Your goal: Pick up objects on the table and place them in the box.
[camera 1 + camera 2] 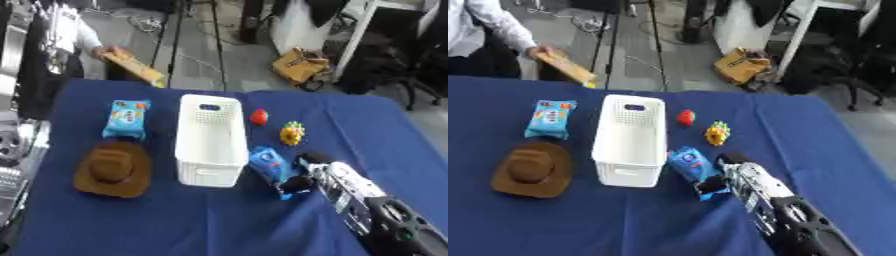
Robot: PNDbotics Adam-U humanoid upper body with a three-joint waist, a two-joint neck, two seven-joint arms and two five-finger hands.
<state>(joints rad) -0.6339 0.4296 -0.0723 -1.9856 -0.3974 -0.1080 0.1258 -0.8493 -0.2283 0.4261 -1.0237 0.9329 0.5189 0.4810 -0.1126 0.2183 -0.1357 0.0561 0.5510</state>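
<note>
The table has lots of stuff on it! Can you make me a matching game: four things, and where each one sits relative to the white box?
Things:
1. brown hat
2. red ball
3. blue packet
4. right hand

Places, relative to the white basket:
A. right, near its far end
B. left, near its far end
C. right, at the blue pouch
D. left, near its front end

Pairs: 1-D, 2-A, 3-B, 4-C

Both views come from the head, looking steeply down and forward at the blue surface (210,220) from close above its near edge. Left eye sits slightly left, so everything lands further right in it. Shared: box (210,140), most of the surface, floor beyond. The right arm enters lower right in both.
</note>
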